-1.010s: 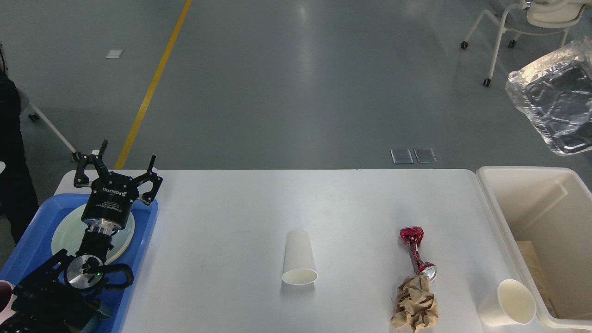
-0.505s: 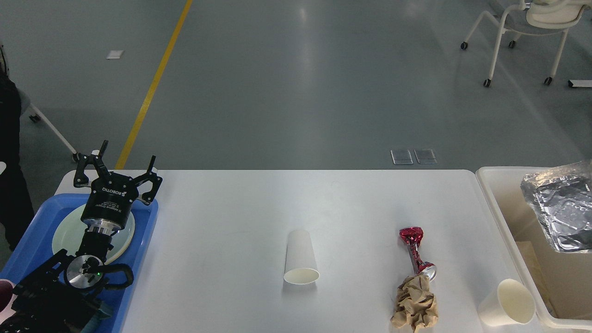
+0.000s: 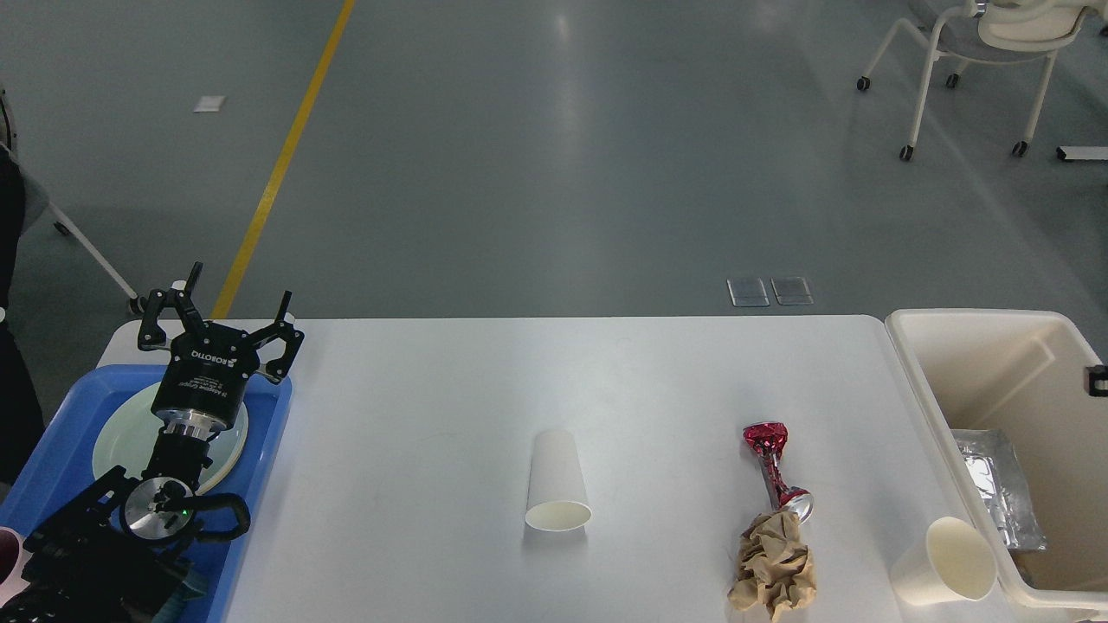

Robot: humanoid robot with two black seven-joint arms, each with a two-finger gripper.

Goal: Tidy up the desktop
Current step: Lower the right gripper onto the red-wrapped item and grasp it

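The white desktop [image 3: 415, 389] carries a paper cup [image 3: 558, 480] lying on its side in the middle. Right of it lie a crushed red can [image 3: 776, 472] and a crumpled brown paper wad [image 3: 775, 571] touching the can's near end. A second paper cup [image 3: 952, 562] leans tipped against the cream bin [image 3: 909, 363]. A crumpled foil tray [image 3: 995, 484] lies inside the bin. My left gripper [image 3: 223, 316] hovers open and empty over the blue tray [image 3: 273, 424]. Only a small black part [image 3: 1098, 378] of my right arm shows at the right edge over the bin.
A pale green plate [image 3: 117, 441] sits in the blue tray under my left wrist. A dark red cup [image 3: 7, 549] peeks in at the bottom left. Beyond the table, a wheeled chair [image 3: 978, 35] stands on the grey floor at the far right.
The foil tray, up in the air at the right a second ago, has dropped into the cream bin and now lies on its bottom. The left arm has not moved.
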